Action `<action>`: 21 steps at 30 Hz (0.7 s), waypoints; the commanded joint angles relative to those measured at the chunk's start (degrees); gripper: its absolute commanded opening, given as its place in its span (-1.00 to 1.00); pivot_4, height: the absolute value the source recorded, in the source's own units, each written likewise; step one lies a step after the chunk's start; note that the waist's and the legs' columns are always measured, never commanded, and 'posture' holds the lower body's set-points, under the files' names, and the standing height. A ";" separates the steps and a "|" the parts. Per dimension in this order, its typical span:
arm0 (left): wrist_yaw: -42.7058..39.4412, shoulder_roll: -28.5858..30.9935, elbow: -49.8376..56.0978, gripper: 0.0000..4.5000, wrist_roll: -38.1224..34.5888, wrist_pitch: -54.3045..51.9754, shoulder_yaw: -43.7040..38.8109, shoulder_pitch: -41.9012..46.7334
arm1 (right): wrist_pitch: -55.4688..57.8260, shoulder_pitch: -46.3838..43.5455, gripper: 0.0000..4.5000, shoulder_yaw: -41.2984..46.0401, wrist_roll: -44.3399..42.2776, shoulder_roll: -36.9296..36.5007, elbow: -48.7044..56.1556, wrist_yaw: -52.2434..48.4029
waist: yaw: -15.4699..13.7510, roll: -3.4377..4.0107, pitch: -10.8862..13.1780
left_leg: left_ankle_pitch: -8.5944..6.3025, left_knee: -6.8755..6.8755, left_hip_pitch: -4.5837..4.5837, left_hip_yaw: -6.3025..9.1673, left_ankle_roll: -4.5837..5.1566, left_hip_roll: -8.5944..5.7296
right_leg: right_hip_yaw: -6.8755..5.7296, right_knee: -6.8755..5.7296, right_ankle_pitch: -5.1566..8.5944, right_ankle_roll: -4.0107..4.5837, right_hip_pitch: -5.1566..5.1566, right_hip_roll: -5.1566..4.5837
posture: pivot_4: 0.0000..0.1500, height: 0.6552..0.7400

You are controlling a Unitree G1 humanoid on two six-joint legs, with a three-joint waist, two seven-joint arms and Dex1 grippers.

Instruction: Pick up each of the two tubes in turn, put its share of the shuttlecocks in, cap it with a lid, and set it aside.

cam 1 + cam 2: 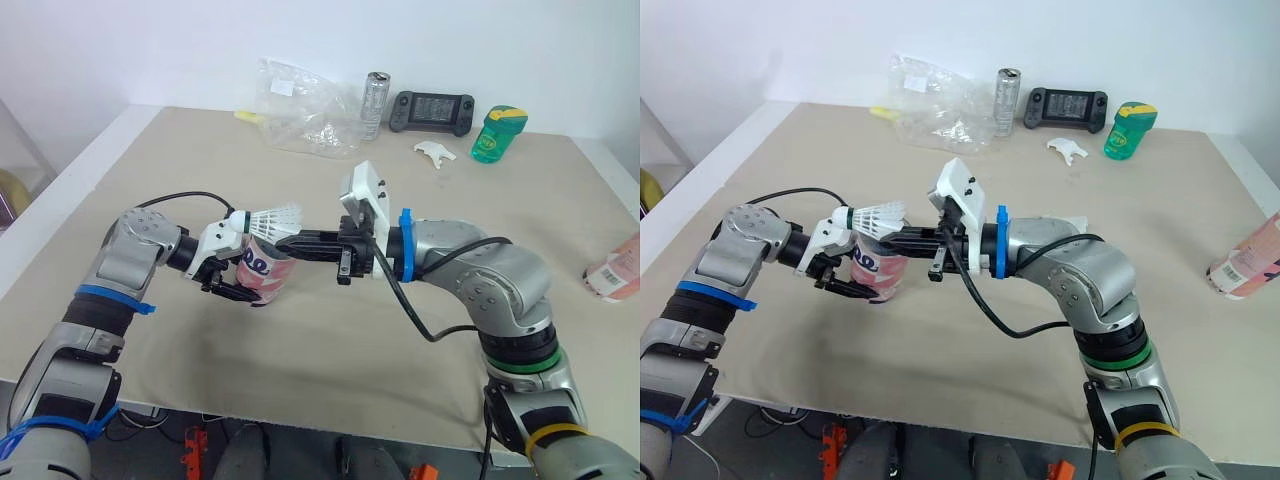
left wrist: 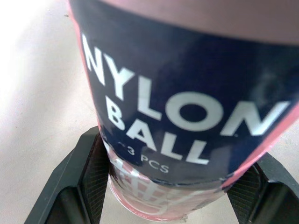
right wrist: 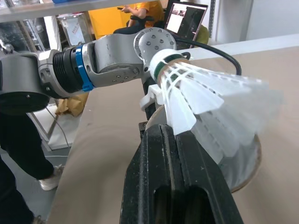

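My left gripper is shut on a pink tube with a navy label reading NYLON BALL, held just above the table with its mouth tilted toward my right arm. Both black pads press the tube's sides. My right gripper is shut on the skirt of a white shuttlecock. The shuttlecock lies level at the tube's mouth, its cork pointing toward my left arm. A second pink tube stands upright at the table's right edge.
Along the far edge are a crumpled clear plastic bag, a silver can, a black handheld game console and a green bottle. A small white piece lies near the bottle. A person in yellow sits past the table's left side.
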State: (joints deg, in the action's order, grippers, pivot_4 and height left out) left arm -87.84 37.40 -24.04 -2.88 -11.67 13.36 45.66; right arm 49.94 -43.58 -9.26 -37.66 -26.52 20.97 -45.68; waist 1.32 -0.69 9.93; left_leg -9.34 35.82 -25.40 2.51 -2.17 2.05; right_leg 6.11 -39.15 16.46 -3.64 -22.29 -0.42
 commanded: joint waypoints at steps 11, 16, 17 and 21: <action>-0.14 -0.98 -0.66 0.33 0.39 0.67 1.71 0.31 | -20.61 -9.78 -0.96 -4.95 14.58 -17.14 -1.62 -20.74 | -0.02 0.03 0.02 | 0.00 -0.08 0.03 -0.01 0.00 0.02 | -0.03 0.02 0.18 -0.19 -0.04 0.00 | 1.00 0.99; -0.09 -0.84 -0.36 0.33 0.34 0.60 1.62 0.00 | -25.26 -13.13 -0.96 -10.10 21.57 -15.66 -4.52 -22.71 | -0.03 0.03 0.02 | 0.00 -0.08 0.02 -0.02 0.00 -0.01 | -0.01 0.02 0.16 -0.15 -0.04 -0.04 | 1.00 0.99; -0.10 -0.78 -0.31 0.33 0.34 0.56 1.60 -0.04 | -26.16 -13.94 -0.96 -11.07 23.14 -15.23 -5.51 -22.85 | -0.05 0.03 0.02 | 0.00 -0.07 0.01 -0.02 0.00 -0.01 | -0.01 0.02 0.16 -0.15 -0.04 -0.04 | 1.00 0.99; 0.00 -0.52 0.04 0.33 0.26 0.36 1.42 -0.19 | -30.13 -16.27 -0.96 -12.94 27.48 -14.09 -10.64 -24.31 | -0.09 0.02 0.02 | 0.00 -0.07 0.02 -0.01 -0.01 -0.01 | -0.04 0.01 0.16 -0.15 -0.04 -0.05 | 1.00 0.99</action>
State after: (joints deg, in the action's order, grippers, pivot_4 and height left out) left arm -87.98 37.27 -24.36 -2.79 -11.20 13.46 45.94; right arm 21.52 -58.16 -22.80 -11.46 -40.52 10.73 -69.38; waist 1.24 -0.67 9.95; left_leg -9.33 35.76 -25.39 2.51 -2.18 2.03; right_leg 6.06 -39.14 16.60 -3.77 -22.33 -0.47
